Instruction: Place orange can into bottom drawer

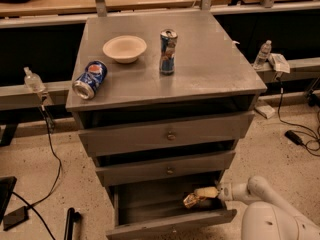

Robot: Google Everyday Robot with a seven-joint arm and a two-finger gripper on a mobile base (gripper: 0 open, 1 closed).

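Note:
The orange can [189, 200] is tilted inside the open bottom drawer [170, 227], low over the right part of its tray. My gripper [199, 196] reaches into the drawer from the right and is shut on the can, with its cream fingers [206, 192] around the can's upper end. The arm [250, 190] comes in from the lower right. The can's far side is hidden in the drawer's shadow.
The two upper drawers [170, 135] stand slightly ajar above. On the cabinet top [215, 69] are a white bowl [124, 48], a slim blue-and-silver can [168, 51] and a blue Pepsi can [90, 79] lying on its side. Cables [300, 134] lie on the floor.

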